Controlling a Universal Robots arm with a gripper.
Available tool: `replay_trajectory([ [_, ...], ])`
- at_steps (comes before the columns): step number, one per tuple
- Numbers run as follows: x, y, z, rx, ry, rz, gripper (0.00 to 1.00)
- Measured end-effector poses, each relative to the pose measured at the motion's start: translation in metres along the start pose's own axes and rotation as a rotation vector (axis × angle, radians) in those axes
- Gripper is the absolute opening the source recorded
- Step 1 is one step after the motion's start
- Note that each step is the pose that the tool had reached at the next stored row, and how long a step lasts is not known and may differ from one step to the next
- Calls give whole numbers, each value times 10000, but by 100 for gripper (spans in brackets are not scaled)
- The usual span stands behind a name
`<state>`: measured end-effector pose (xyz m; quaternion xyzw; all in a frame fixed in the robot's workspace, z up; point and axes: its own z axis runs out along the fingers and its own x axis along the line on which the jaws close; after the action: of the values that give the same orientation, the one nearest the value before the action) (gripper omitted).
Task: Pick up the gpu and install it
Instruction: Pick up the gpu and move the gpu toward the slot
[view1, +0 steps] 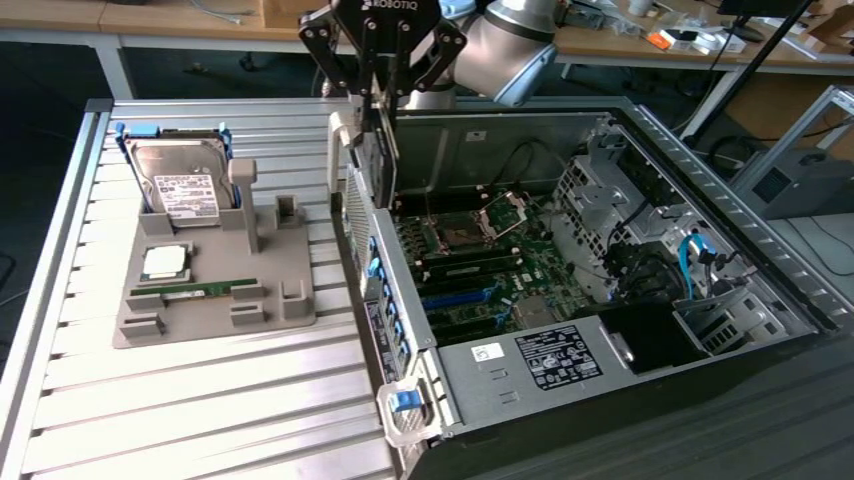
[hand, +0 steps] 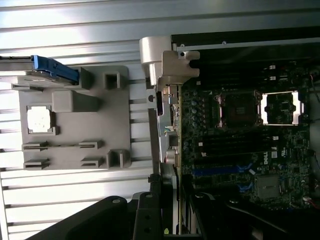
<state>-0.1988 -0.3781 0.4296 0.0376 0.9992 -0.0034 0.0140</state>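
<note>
End effector clamped on gpu, held edge-on over computer case wall; fingertips hard to make out

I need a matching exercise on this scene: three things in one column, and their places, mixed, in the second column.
1. dark flat gpu card with silver bracket
2. silver hard drive with white label
3. narrow green memory stick

A. upright in the grey plastic tray
B. resting on its long edge in that tray
C. gripped by the black gripper above the open computer case

Pairs: 1-C; 2-A; 3-B
</note>
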Motion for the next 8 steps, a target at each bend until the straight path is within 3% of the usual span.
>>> replay_trajectory([
  [8, -34, 3, 1, -1, -1, -1, 27],
])
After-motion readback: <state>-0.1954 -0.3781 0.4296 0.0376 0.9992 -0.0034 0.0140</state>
